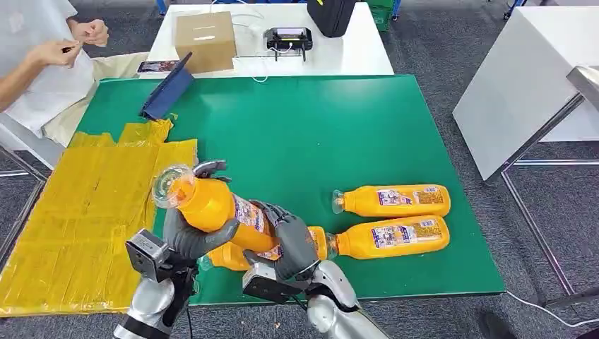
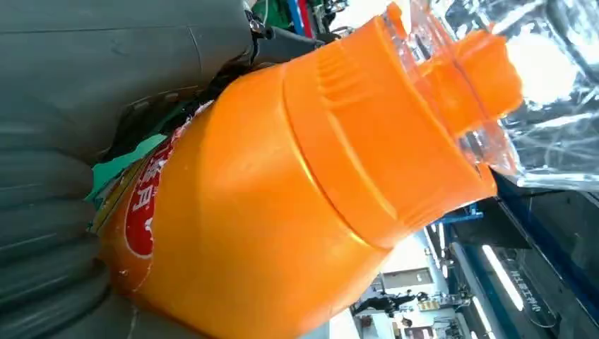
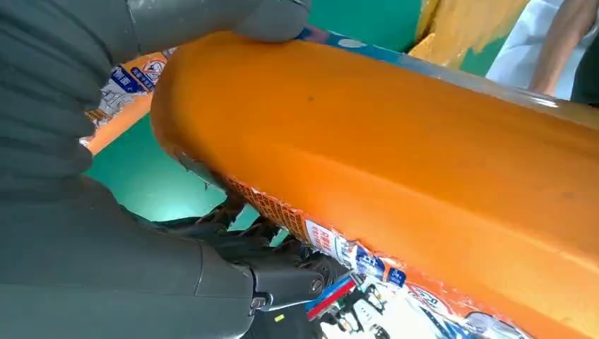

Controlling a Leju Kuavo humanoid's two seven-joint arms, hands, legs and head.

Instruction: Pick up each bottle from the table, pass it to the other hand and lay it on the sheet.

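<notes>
The orange bottle (image 1: 212,205) is up off the table, tilted, clear cap end toward the yellow sheet (image 1: 78,212), and both hands are on it. The left hand (image 1: 185,239) wraps the upper body just below the cap, fingers curled around from underneath. The right hand (image 1: 291,244) grips the lower, labelled end. In the left wrist view the cap sits right in front of the lens, orange collar under clear plastic. Three more bottles lie on the green table (image 1: 318,127): one (image 1: 392,200) and another (image 1: 388,237) on their sides to the right, a third (image 1: 226,258) under the hands. At the far left a person (image 1: 42,56) sits beside a cardboard box (image 1: 205,40).
</notes>
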